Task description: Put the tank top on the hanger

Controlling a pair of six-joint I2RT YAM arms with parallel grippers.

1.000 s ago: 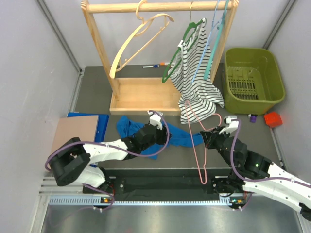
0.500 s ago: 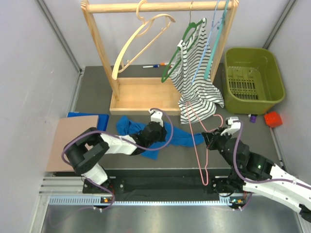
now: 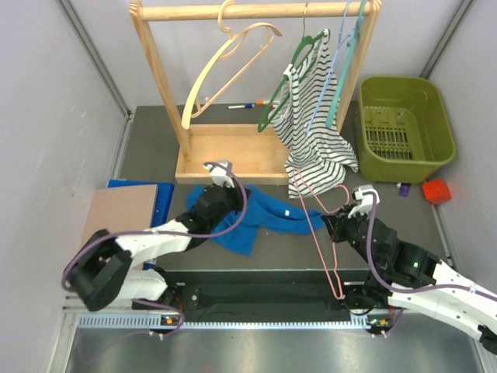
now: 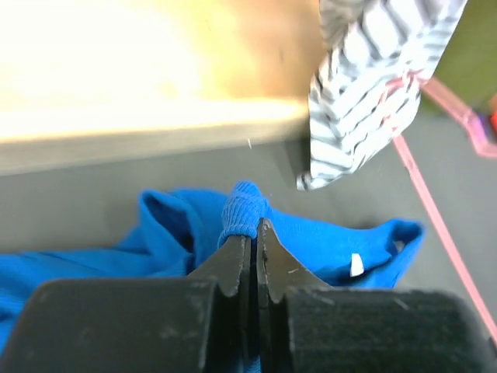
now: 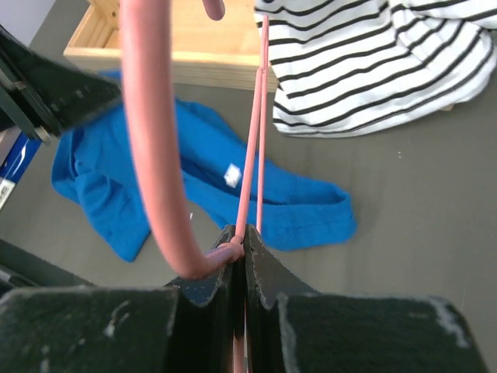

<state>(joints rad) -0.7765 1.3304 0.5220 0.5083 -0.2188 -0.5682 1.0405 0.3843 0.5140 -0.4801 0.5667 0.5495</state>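
I read the left gripper (image 4: pixel 253 233) as clenched on a bunched fold of the tank top (image 3: pixel 264 211). The rest of the blue cloth lies spread on the table (image 3: pixel 283 250) at centre frame in the top view, just below the rack base (image 3: pixel 233 153). Right gripper (image 5: pixel 239 237) is clamped on the hanger (image 5: pixel 150 155) at the neck under its hook. Hanger runs right of centre, upper end at the striped top's (image 3: pixel 314 116) hem, lower end near the bottom edge.

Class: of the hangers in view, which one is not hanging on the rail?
The thin pink hanger, clamped in the right gripper; the cream hanger and green hanger hang from the rail.
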